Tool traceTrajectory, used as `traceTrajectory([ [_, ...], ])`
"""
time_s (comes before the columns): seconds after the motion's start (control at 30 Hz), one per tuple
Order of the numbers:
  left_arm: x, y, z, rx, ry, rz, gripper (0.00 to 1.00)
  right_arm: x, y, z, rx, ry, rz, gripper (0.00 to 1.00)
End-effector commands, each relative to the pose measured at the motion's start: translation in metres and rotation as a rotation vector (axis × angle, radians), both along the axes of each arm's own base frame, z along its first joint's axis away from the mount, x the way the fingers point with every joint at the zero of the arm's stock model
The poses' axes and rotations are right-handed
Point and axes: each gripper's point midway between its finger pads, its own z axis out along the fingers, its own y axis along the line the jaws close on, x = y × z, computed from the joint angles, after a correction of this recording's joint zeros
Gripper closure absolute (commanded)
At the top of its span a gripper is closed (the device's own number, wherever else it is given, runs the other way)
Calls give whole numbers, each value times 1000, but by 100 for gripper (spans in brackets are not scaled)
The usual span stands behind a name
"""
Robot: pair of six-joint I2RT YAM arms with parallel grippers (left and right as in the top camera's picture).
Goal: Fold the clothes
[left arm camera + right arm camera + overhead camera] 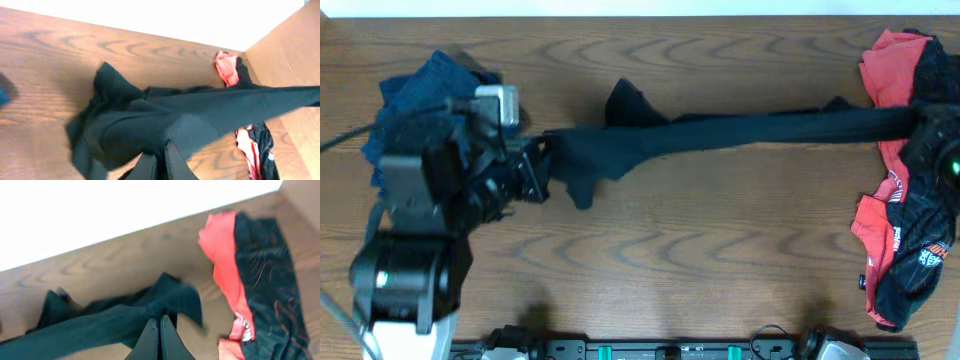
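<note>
A plain black shirt (740, 130) is pulled into a long taut band across the table, held between both grippers above the wood. My left gripper (545, 162) is shut on its left end, where loose folds (120, 125) bunch and hang down; in the left wrist view the fingertips (161, 148) pinch the cloth. At the far right my right gripper (918, 118) is shut on the other end, its fingertips (160, 321) closed on a fold of the black shirt (100, 325).
A navy garment (415, 100) lies bunched at the far left behind the left arm. A red garment (890, 70) and a black one with red print (920, 250) are piled at the right edge, under the right arm. Bare brown table (700, 240) lies between.
</note>
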Motion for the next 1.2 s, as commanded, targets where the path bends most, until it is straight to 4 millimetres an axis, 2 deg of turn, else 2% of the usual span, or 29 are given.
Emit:
traceTrajectory([
  [0.0,-15,14,20,56,-104,57,94,-10,4,18,-34,-66,9,99],
  [0.13,-36,34,44,101,-229,155,94,-22,7,46,-65,-181,-1,99],
  [0.2,-40,38,53,105,-270,182,94,-22,8,55,-73,-214,-2,99],
  [0.3,-36,39,59,102,-296,187,94,-13,5,57,-71,-228,-4,99],
  [0.37,-26,38,58,103,-290,186,94,-2,1,50,-62,-202,-4,99],
  [0.47,3,35,45,108,-238,178,94,25,-7,22,-28,-110,3,99],
  [0.6,57,19,14,81,-135,111,94,70,-16,-32,9,43,34,99],
  [0.67,91,10,-10,74,-82,80,94,97,-18,-64,23,115,58,99],
  [0.87,193,-10,-105,40,44,72,94,177,-12,-166,54,253,127,99],
  [0.93,223,-17,-125,-32,53,85,94,200,-11,-189,74,247,121,99],
  [1.0,249,-20,-127,-115,25,103,94,221,-13,-197,113,201,86,99],
  [1.03,264,-19,-120,-164,-6,125,94,233,-16,-195,146,156,54,99],
  [1.1,287,-12,-94,-262,-78,168,94,255,-24,-167,206,10,-4,99],
  [1.17,305,2,-50,-387,-177,197,94,270,-28,-118,237,-170,-6,99],
])
